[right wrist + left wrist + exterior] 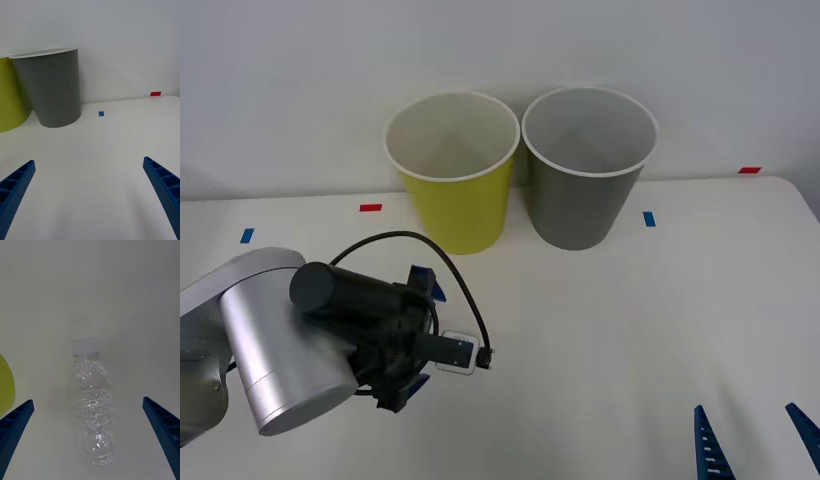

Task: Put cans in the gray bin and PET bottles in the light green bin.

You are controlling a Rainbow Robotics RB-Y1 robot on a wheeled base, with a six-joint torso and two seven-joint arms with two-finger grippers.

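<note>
A clear ribbed PET bottle [93, 408] with a white cap lies on the white table, centred between the spread blue fingers of my left gripper [88, 401]. That gripper [423, 335] hangs low over the table's left front and covers the bottle from above. The light green bin [460, 210] and the gray bin [585, 205] stand upright side by side at the back, green on the left. My right gripper [752, 440] is open and holds nothing at the front right, facing the gray bin [52, 90]. Cans are out of view.
Small tape marks dot the white table [630, 330]: red [370, 208] and blue [246, 236] at the left, blue [648, 218] and red [749, 170] at the right. A wall rises right behind the bins. A black cable loops over my left wrist.
</note>
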